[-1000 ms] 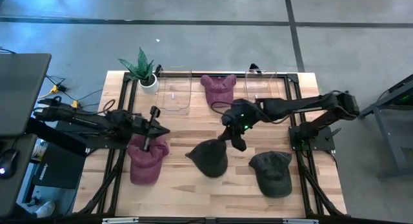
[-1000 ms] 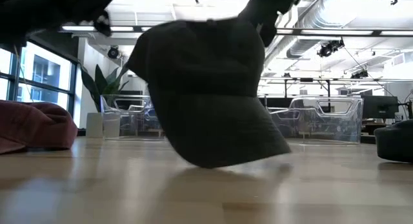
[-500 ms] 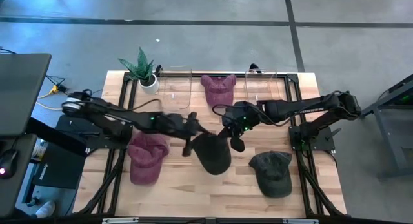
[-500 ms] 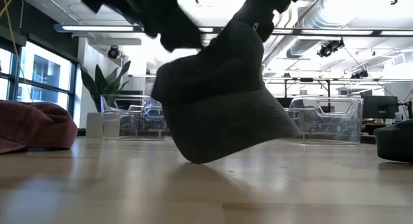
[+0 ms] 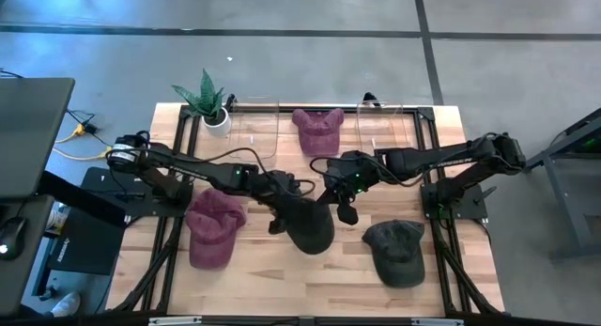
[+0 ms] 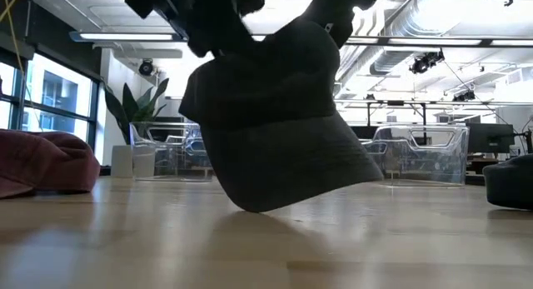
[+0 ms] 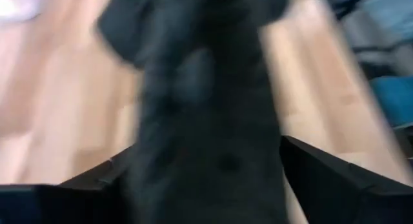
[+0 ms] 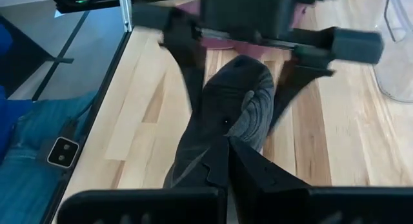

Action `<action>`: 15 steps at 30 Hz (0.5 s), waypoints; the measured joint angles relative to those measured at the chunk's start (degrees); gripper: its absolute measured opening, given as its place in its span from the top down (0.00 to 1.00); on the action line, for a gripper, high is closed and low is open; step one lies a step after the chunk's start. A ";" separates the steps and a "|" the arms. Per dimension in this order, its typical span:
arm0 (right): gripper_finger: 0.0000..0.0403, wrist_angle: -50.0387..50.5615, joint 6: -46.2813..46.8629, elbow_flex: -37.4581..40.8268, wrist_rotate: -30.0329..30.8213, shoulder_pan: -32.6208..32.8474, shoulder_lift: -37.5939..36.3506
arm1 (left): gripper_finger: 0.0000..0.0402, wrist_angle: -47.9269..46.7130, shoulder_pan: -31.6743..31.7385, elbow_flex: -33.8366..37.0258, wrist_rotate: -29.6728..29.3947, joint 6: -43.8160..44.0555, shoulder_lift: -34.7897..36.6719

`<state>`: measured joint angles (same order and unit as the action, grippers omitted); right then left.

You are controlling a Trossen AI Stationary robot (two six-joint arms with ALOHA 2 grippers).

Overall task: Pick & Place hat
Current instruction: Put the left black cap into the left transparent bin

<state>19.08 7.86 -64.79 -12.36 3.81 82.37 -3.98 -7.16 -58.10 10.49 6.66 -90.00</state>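
A dark hat (image 5: 310, 223) stands tilted at the table's middle. My right gripper (image 5: 331, 198) is shut on its far right side, seen in the wrist view (image 8: 226, 153). My left gripper (image 5: 289, 206) has come in from the table's left. It is open, one finger on each side of the hat (image 7: 206, 121). Its fingers (image 8: 190, 69) also show beyond the hat in the right wrist view. My right gripper pinches a bunched fold of the hat's crown (image 8: 235, 130) between its two fingers. It comes slanting down from the table's right. The hat hangs tilted from the fingers, its lower edge (image 6: 254, 207) on the table. My left gripper straddles the hat; whether its fingers (image 7: 97, 182) touch it, I cannot tell.
A maroon hat (image 5: 214, 230) lies at the left, another maroon hat (image 5: 317, 129) at the far middle, and a dark green hat (image 5: 396, 251) at the near right. A potted plant (image 5: 208, 102) and two clear containers (image 5: 258, 136) (image 5: 380, 124) stand along the far edge.
My left gripper has gone from above the left maroon hat toward the table's right, as far as the dark hat. It has opened and now straddles the hat. The dark hat has shifted a little in my right gripper's hold, its lower edge staying on the table.
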 joint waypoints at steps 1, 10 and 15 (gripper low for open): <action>1.00 0.15 0.02 0.00 -0.04 0.19 0.00 | 0.32 2.25 -0.04 0.80 2.42 0.04 0.00; 0.98 1.84 -0.08 0.00 -7.95 2.39 -1.87 | 0.90 9.51 -0.03 3.25 18.65 -9.09 1.39; 0.97 -1.91 -0.64 0.00 -18.54 3.88 -3.50 | 0.94 11.06 -0.02 3.17 29.95 -18.74 4.21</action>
<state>17.17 7.21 -64.79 -30.90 7.69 78.87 7.08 -7.18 -54.94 40.43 -12.08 -85.78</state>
